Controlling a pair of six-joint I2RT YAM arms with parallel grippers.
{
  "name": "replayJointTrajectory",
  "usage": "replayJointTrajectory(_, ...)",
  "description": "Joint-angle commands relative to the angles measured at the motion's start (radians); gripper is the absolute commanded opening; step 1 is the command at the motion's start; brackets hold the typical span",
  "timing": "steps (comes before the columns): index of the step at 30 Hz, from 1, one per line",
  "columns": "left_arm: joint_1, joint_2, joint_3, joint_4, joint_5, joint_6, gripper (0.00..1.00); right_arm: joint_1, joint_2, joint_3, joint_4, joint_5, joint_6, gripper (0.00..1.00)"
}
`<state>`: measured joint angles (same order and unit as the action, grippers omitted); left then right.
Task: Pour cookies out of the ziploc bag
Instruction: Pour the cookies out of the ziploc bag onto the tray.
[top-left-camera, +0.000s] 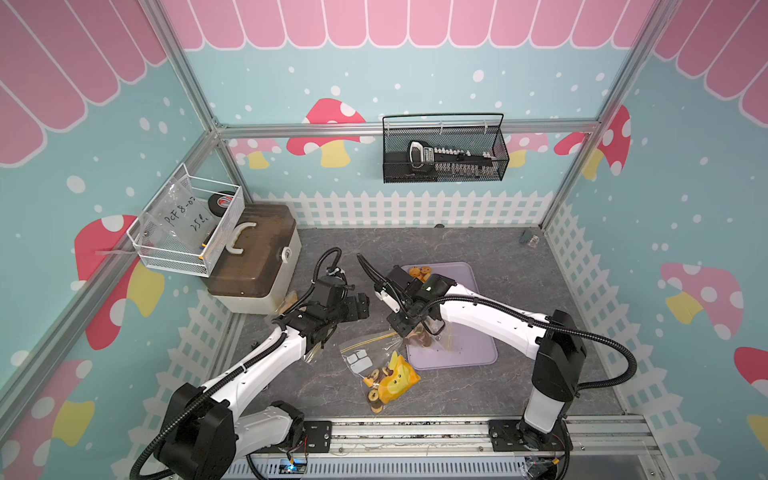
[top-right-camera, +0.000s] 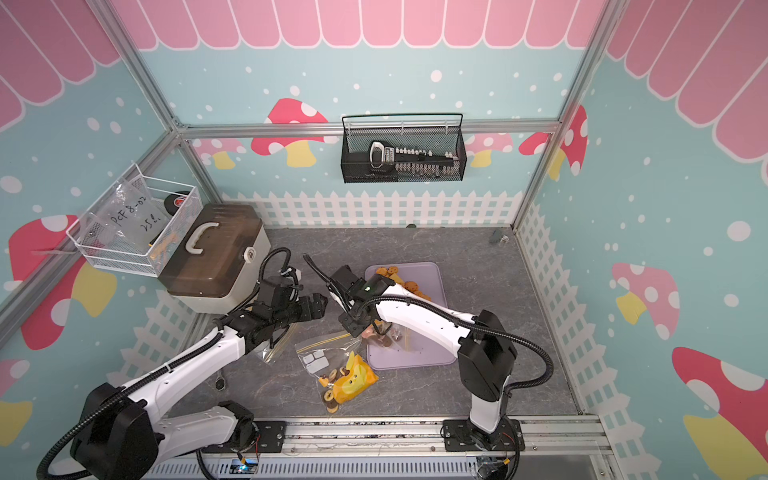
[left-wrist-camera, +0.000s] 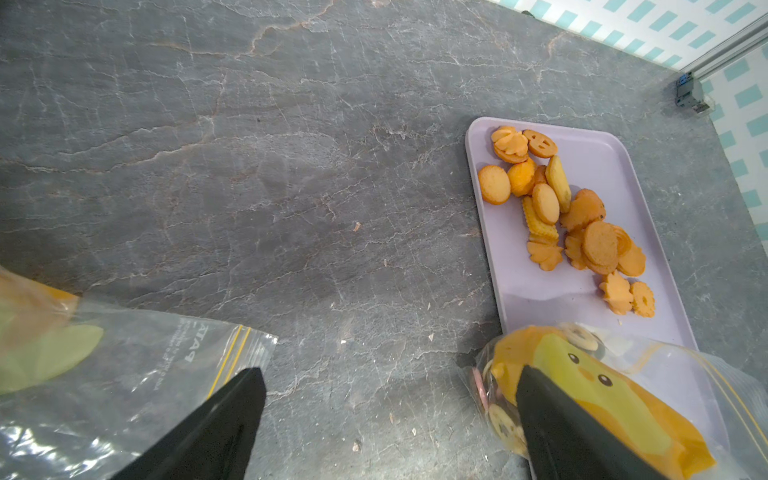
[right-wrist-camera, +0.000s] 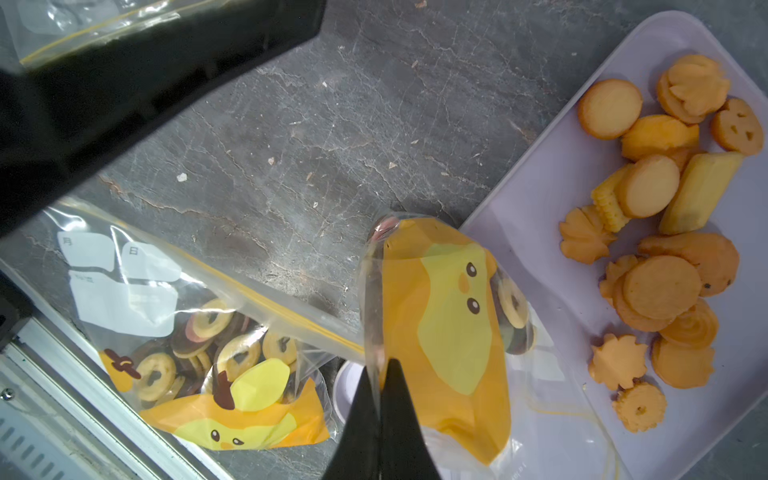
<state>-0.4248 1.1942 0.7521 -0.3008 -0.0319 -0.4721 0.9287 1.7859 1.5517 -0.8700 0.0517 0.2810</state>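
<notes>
While the right gripper (right-wrist-camera: 380, 368) pinches shut on a chick-printed ziploc bag (right-wrist-camera: 444, 316) held above the edge of the lavender tray (right-wrist-camera: 536, 199), orange cookies (right-wrist-camera: 660, 286) lie heaped at the tray's far end and the left gripper (left-wrist-camera: 390, 370) gapes empty near it.

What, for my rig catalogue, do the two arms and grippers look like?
The left arm and right arm have white shells with black joints and bases, and black ribbed cable hoses looping alongside. The left gripper and right gripper are black with tapered, pointed fingers. A small green light shows on the right wrist.
</notes>
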Motion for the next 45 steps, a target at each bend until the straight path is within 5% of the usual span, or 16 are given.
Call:
replayJointTrajectory(1,0.003,0.006,-0.015,0.027,0.015,-0.037,0.99,-0.024,-0.024,0.032,0.029,-0.021,0.039,0.00)
replayJointTrajectory(23,-0.008,0.118,-0.038,0.112,0.061,-0.048,0.99,-0.113,-0.247,-0.103,0.149,-0.013,0.173,0.00)
replayJointTrajectory(45,-0.058,0.136,-0.018,0.262,0.348,0.084,0.99,-0.263,-0.524,-0.488,0.365,-0.041,0.274,0.00)
